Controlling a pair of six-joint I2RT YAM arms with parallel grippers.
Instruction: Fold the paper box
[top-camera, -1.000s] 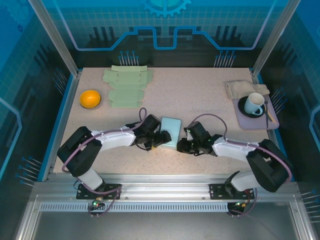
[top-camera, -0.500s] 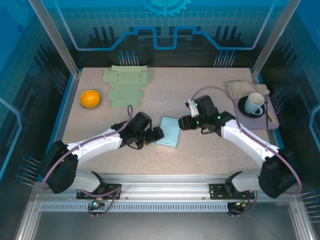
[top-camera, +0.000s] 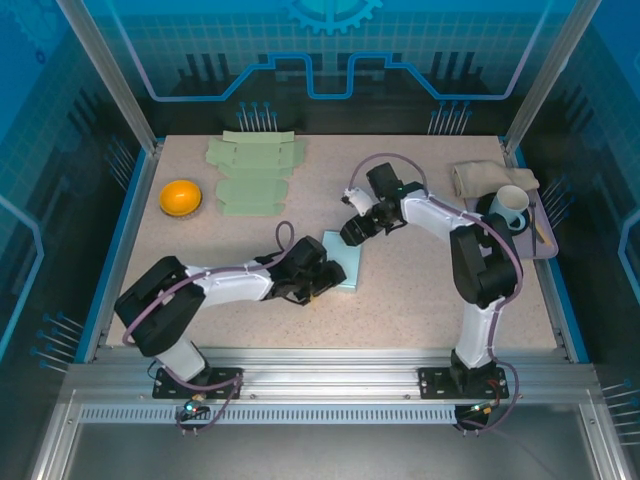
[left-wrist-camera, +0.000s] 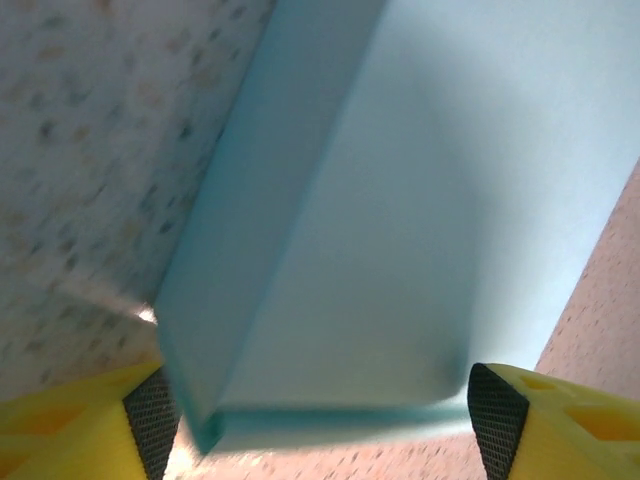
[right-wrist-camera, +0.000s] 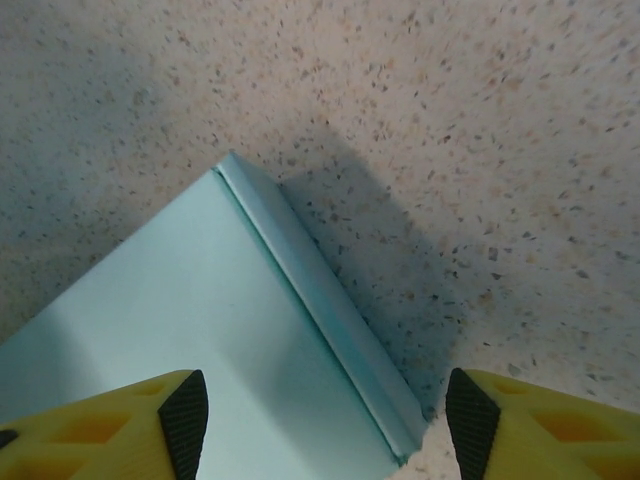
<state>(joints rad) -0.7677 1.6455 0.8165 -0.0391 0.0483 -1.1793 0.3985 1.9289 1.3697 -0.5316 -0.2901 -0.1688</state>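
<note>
The right gripper has let go and swung to the box's one o'clock corner, jaws wide — left gripper straddles it, open — folding looks finished.

The top view looks down from behind the arms; both wrist cameras face the blue box closely.

You have one folded blue box, perhaps three flat green blanks, one orange bowl, one mug.
</note>
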